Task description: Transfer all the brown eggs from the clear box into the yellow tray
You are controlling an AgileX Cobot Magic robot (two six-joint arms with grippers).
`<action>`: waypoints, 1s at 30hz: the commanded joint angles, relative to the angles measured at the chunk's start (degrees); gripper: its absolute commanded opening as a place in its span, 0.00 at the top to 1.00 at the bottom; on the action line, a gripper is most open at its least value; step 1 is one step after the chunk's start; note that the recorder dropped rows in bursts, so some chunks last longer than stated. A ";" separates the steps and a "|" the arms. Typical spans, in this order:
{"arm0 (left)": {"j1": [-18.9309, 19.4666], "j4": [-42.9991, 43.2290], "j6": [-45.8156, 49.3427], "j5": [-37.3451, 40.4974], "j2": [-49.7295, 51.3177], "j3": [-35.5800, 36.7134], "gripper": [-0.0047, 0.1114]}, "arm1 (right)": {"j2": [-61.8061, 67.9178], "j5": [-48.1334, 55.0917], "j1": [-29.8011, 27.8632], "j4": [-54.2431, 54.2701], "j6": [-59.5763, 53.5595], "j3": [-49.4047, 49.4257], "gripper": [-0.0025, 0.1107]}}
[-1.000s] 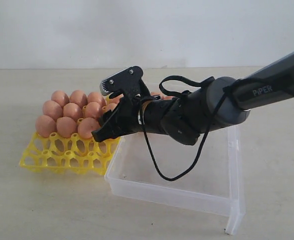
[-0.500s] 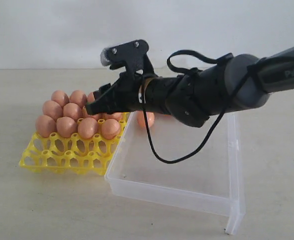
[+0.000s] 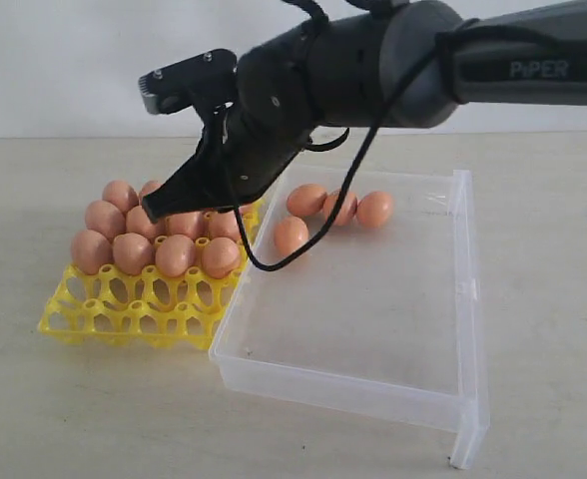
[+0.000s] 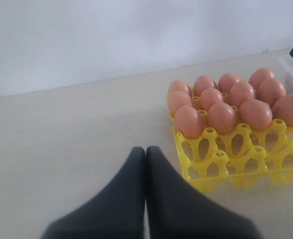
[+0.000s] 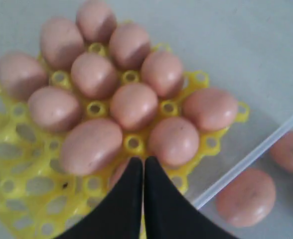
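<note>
A: State of the right pincer [image 3: 157, 208]?
B: Closed, fingers pressing flat together. It is hanging just above the yellow tray [image 3: 124, 311], near the side that is facing the clear box [image 3: 343, 391]. In its own wrist view the fingers are covering part of one egg.
A: And the brown eggs [image 3: 134, 252]?
B: Most are sitting in the tray's rear cups; four are lying loose at the box's far end. The arm [image 3: 373, 60] is blocking the tray's back corner in the exterior view, so I am not recording a tray count.
A: And the left pincer [image 4: 145, 152]?
B: Also closed, pointing over the worktop [image 4: 62, 149] beside the tray. It is showing only in its own wrist view, where the box is being cut off at the frame edge.
A: Noting that the right wrist view is reading blurry.
</note>
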 commanded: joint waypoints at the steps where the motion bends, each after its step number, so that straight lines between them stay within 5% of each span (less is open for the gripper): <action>1: -0.20 -0.15 -0.56 -0.21 -0.10 0.18 1.00 | 3.73 14.14 0.04 18.85 -19.00 -8.07 0.97; 12: -0.20 -0.15 -0.56 -0.21 -0.10 0.18 1.00 | 13.24 14.62 0.04 19.16 -16.45 -20.05 0.97; 30: -0.20 -0.15 -0.56 -0.10 -0.10 0.18 1.00 | 16.58 10.52 -0.49 10.18 -9.29 -20.34 0.97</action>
